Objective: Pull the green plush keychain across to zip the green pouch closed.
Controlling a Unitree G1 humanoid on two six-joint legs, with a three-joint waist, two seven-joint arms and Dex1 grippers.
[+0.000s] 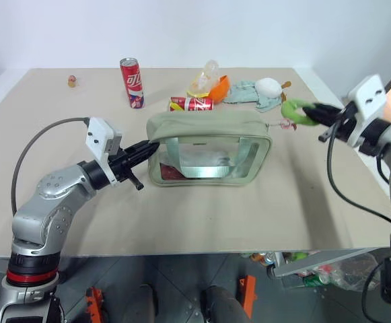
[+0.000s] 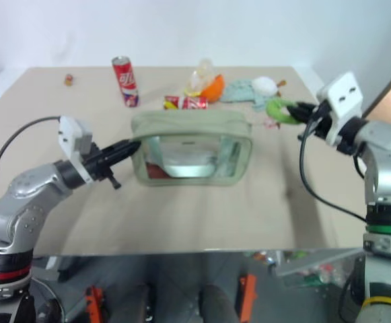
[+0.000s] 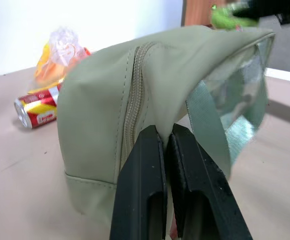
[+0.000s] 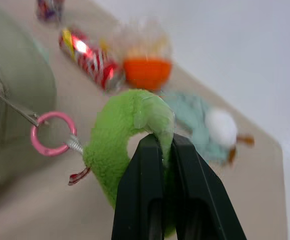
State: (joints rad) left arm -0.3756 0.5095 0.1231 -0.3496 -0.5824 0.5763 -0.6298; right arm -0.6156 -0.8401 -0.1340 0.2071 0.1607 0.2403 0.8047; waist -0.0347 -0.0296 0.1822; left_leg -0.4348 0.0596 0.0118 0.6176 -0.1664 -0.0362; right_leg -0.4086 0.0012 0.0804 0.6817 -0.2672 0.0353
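Left eye view: my right gripper (image 1: 311, 112), clamped on the keychain (image 1: 295, 111), sits just right of the pouch (image 1: 208, 148), whose long axis runs left-right, while my left gripper (image 1: 148, 146) pinches its left end.

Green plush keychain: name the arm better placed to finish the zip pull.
Right. Its hand is shut on the green plush keychain beyond the green pouch; the left hand pinches the pouch's opposite end.
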